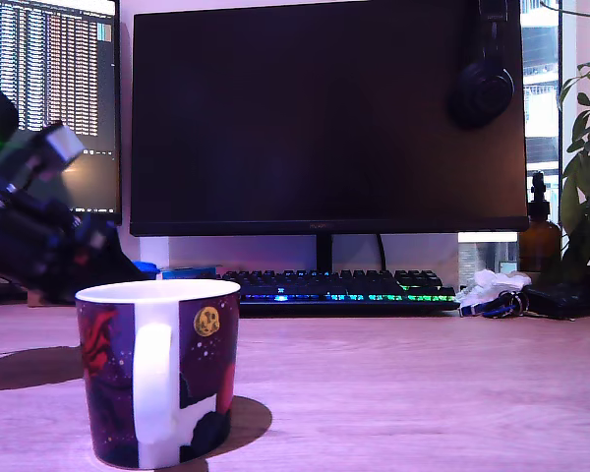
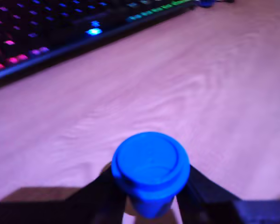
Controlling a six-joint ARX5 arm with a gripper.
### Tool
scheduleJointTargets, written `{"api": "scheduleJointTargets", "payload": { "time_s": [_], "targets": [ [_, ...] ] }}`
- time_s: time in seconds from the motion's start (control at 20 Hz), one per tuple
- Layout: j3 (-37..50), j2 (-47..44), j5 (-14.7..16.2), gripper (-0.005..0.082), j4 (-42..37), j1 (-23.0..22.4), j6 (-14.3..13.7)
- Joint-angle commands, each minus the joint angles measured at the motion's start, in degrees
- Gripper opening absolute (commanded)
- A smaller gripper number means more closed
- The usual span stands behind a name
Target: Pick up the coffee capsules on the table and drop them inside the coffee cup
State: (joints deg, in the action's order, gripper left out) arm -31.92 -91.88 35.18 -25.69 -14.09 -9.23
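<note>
Behind the coffee cup (image 1: 106, 379), toward the exterior view's left, the dark arm (image 1: 39, 231) hangs above the table (image 1: 403, 393), with a green light on its upper part. In the wrist view the end effector (image 2: 151, 198) is closed on a blue coffee capsule (image 2: 150, 163). Its two dark fingers (image 2: 107, 198) press the capsule's body from both sides, and the round flat end of the capsule faces the camera. Beyond the capsule, this view shows the bare pinkish wood of the table and then the keyboard (image 2: 46, 37) with its coloured lights. How high the capsule is over the table I cannot tell.

The coffee cup stands upright on the table, nearest to the exterior camera, with its white handle turned to the front and the gold moon disc just beside the handle. What is inside the cup is hidden by its wall. Farther behind the cup stands a large dark monitor (image 1: 324, 118), with the keyboard lying in front of it. Headphones (image 1: 482, 79) hang on the monitor's upper corner, well apart from the cup toward the exterior view's right.
</note>
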Motion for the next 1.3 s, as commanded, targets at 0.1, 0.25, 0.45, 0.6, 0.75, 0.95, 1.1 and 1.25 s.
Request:
{"api": "scheduleJointTargets", "payload": {
  "time_s": [0.1, 0.25, 0.45, 0.6, 0.75, 0.95, 1.1, 1.25],
  "targets": [
    [0.3, 3.5, 0.9, 0.0109, 4.1, 0.3, -0.2],
    [0.3, 6.0, 1.9, 0.0109, 8.0, 0.3, -0.2],
    [0.3, 9.0, 3.5, 0.0109, 12.5, 0.3, -0.2],
    [0.3, 11.6, 4.2, 0.0109, 15.8, 0.3, -0.8],
    [0.3, 14.7, 5.0, 0.0109, 19.6, 0.3, -1.7],
    [0.3, 19.1, 6.8, 0.0109, 23.2, 0.2, -1.7],
    [0.3, 22.7, 6.9, 0.0109, 26.9, 0.2, -1.7],
    [0.3, 27.1, 6.8, 0.0109, 30.5, -0.7, -1.7]
  ]
}}
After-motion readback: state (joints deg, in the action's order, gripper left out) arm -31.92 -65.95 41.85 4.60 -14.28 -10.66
